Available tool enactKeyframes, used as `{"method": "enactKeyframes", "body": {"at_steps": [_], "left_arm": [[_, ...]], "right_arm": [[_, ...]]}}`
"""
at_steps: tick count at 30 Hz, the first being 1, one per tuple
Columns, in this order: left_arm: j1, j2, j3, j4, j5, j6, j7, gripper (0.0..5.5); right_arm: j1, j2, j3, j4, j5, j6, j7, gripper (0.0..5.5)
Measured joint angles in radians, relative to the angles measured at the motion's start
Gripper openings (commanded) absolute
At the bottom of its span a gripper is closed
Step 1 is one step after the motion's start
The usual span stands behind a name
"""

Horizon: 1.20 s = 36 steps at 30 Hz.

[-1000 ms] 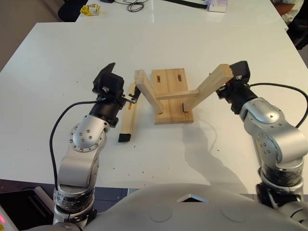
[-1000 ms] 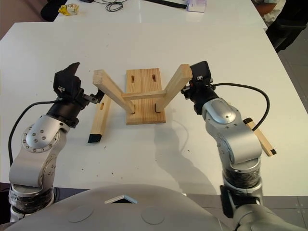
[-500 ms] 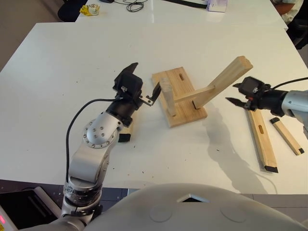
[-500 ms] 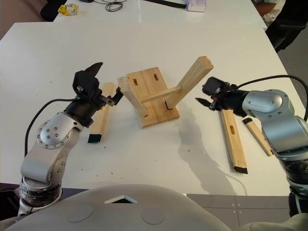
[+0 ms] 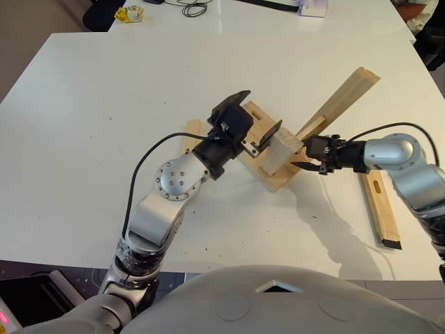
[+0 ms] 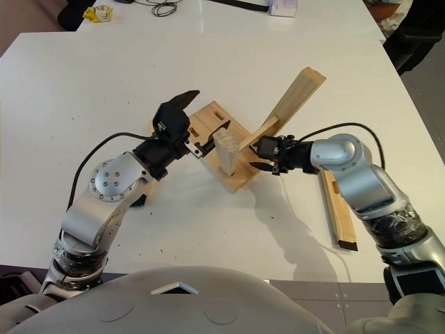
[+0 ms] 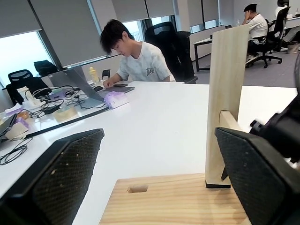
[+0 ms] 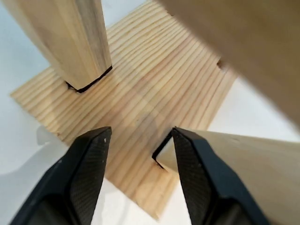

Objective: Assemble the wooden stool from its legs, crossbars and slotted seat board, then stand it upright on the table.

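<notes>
The white surface [image 5: 104, 104] carries the seat board [image 6: 238, 175] lying flat mid-scene, turned at an angle. Two legs stand in its slots: a long one [image 5: 345, 94] leaning far and right, and a nearer one [image 5: 281, 149], with a crossbar [image 6: 259, 133] joining them. A spare leg [image 5: 379, 209] lies loose at the right and another [image 5: 189, 131] at the left, beside the left arm. The left hand [image 6: 203, 115] is spread over the board's left side, gripping nothing. The right hand [image 6: 252, 154] is also spread, at the nearer leg's foot. This looks like seating the first leg pair; next, probably press those joints home, then fetch a loose leg.
</notes>
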Motion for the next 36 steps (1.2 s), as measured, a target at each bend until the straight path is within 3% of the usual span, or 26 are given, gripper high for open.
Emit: {"method": "enactKeyframes", "body": {"at_steps": [11,19,23,29,36], "left_arm": [[-0.082,-0.064,0.035,0.117,-0.030,0.000,-0.020,4.41],[-0.205,0.177,0.321,0.398,-0.030,-0.184,-0.152,4.41],[-0.159,0.234,0.305,0.577,0.021,-0.365,-0.221,4.41],[-0.062,0.205,0.180,0.775,0.127,-0.600,-0.255,4.41],[-0.042,0.233,0.173,0.867,0.185,-0.719,-0.267,4.41]], "right_arm": [[-0.140,0.094,0.068,0.256,-0.069,-0.303,0.116,2.42],[-0.108,0.061,0.015,0.223,-0.013,-0.331,0.220,2.42],[-0.102,0.035,-0.030,0.208,0.008,-0.332,0.243,2.42],[-0.076,0.010,-0.062,0.088,0.077,-0.292,0.308,2.42],[0.012,-0.063,-0.068,0.005,0.113,-0.260,0.374,2.42]]}}
